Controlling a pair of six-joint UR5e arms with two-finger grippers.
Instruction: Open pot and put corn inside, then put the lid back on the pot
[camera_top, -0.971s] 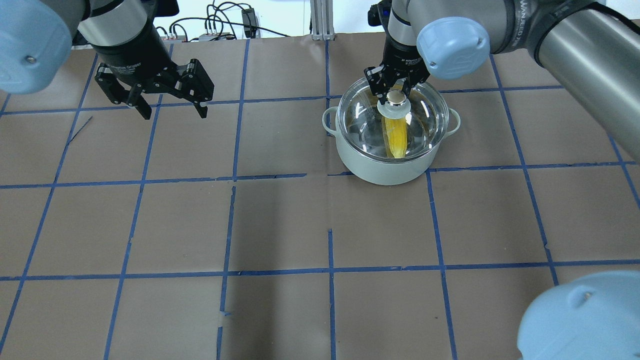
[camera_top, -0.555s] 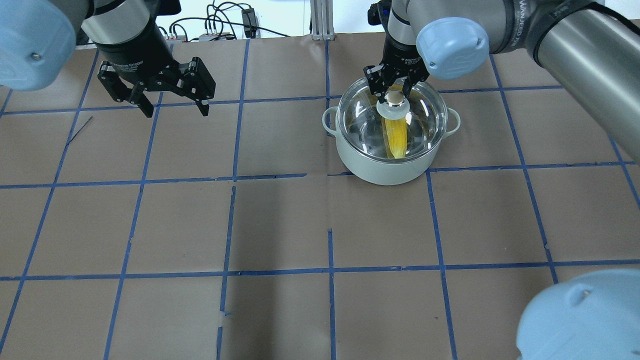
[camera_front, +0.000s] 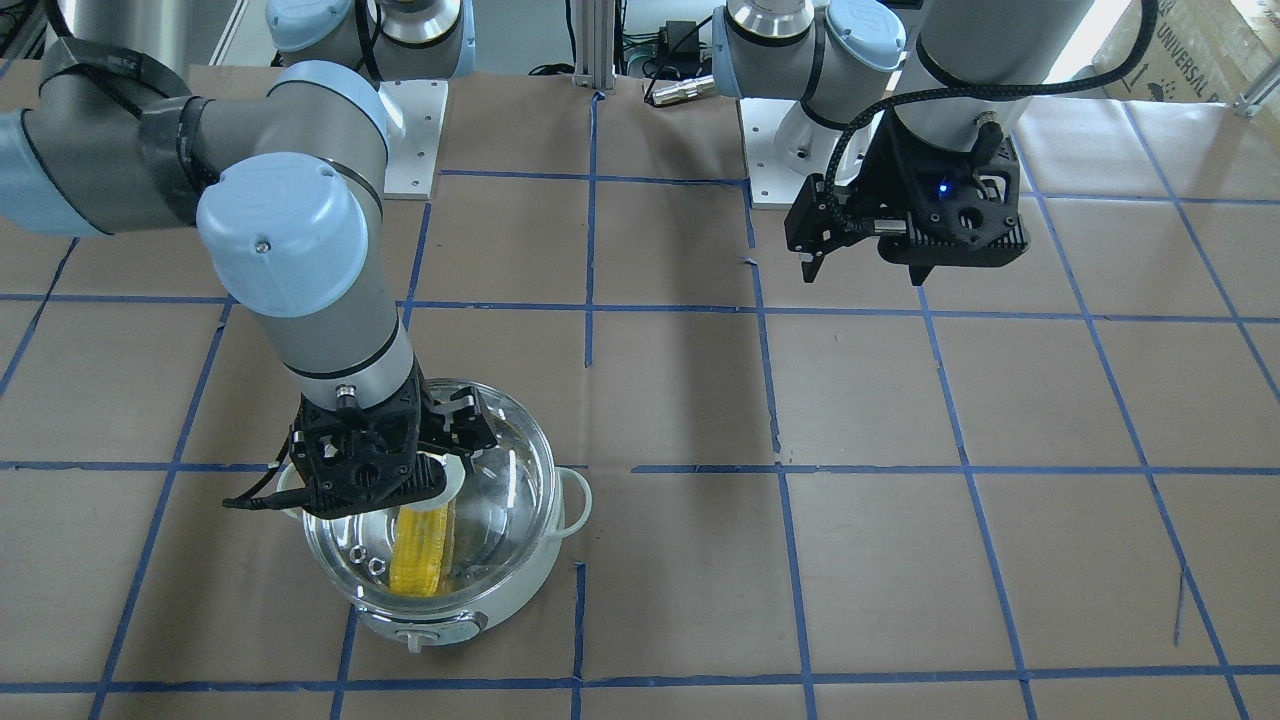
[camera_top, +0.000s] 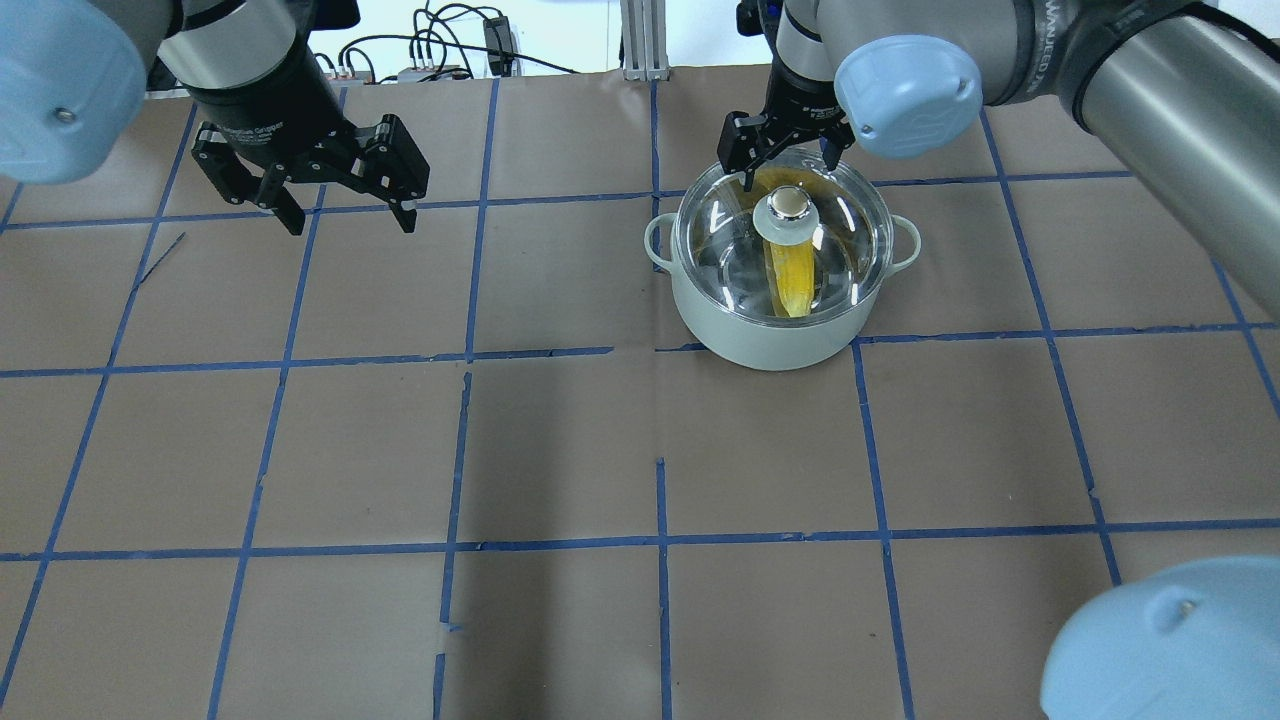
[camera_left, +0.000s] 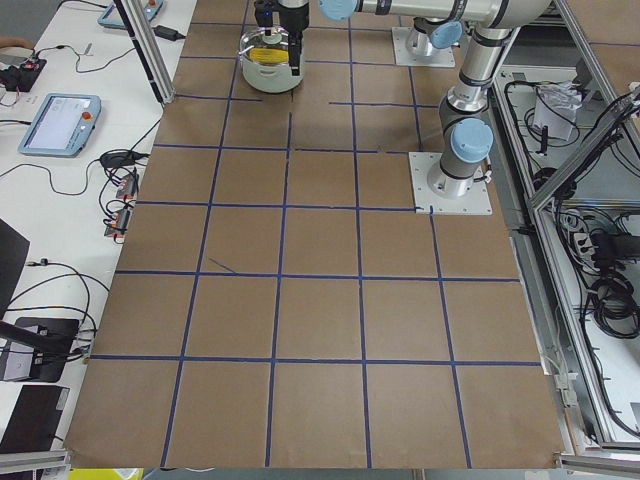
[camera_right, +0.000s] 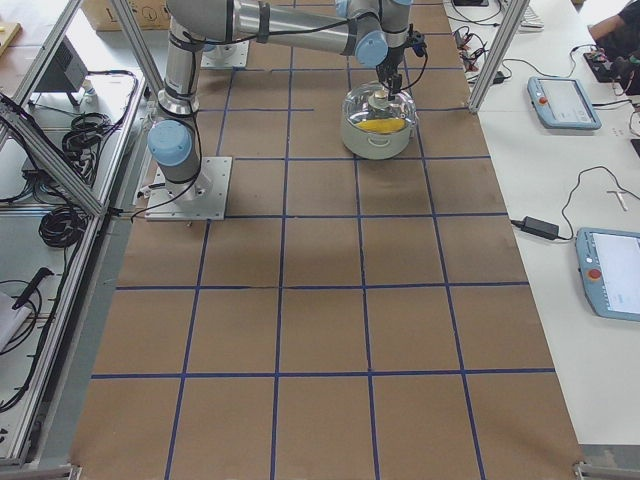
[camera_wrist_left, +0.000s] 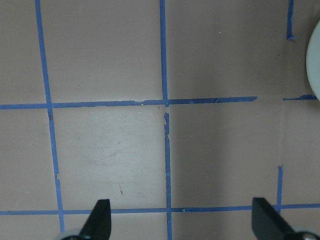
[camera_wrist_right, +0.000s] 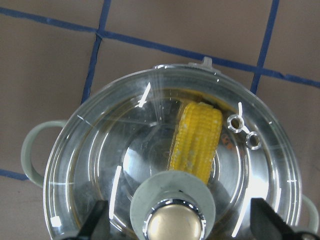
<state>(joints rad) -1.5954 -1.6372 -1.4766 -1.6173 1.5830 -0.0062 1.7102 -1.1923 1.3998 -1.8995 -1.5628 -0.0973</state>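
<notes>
Pot (camera_top: 760, 335) toward desk's far edge, right of middle. Corn (camera_top: 792, 280) inside, lid (camera_top: 850, 240) seated. Right gripper (camera_top: 788, 168) spread, clear of knob (camera_top: 789, 205). Best to rise straight up, no sideways nudge. Left gripper (camera_top: 350, 226) spread, idle toward far-left corner.

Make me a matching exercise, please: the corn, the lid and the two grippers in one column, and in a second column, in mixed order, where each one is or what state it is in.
Column 1
1. corn
2. lid
3. left gripper
4. right gripper

Column 2
A. closes the pot, resting on its rim
B. open, over the lid's knob
C. lies inside the pot, under the glass
D. open, over the table, away from the pot

Pairs: 1-C, 2-A, 3-D, 4-B.
</notes>
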